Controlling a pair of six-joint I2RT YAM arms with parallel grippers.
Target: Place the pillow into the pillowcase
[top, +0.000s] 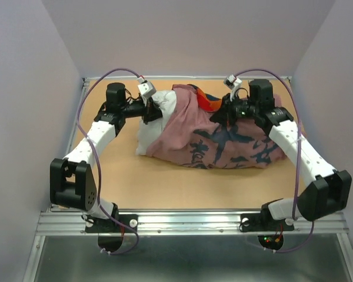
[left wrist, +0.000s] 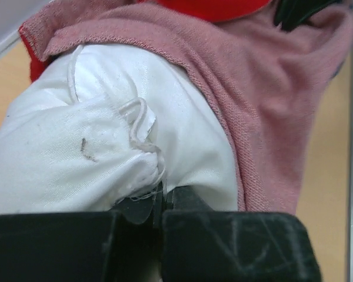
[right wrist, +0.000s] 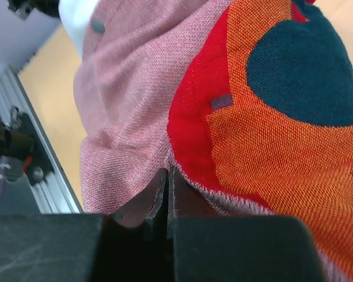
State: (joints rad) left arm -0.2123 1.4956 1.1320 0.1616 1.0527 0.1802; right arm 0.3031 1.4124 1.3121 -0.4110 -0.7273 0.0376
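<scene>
On the table (top: 165,188), the pillowcase (top: 223,141) covers most of the pillow (top: 155,132); one white end protrudes at left. Left tool (left wrist: 163,205) clamped on pillow fabric; right tool (right wrist: 167,188) clamped on pillowcase hem. Judged mostly done; final pull-over outstanding.

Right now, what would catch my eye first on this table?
The pinkish-red pillowcase with big dark blue characters lies in the middle of the table, with the white pillow sticking out of its left end. The left gripper is shut on the pillow, the right gripper on the pillowcase.
</scene>
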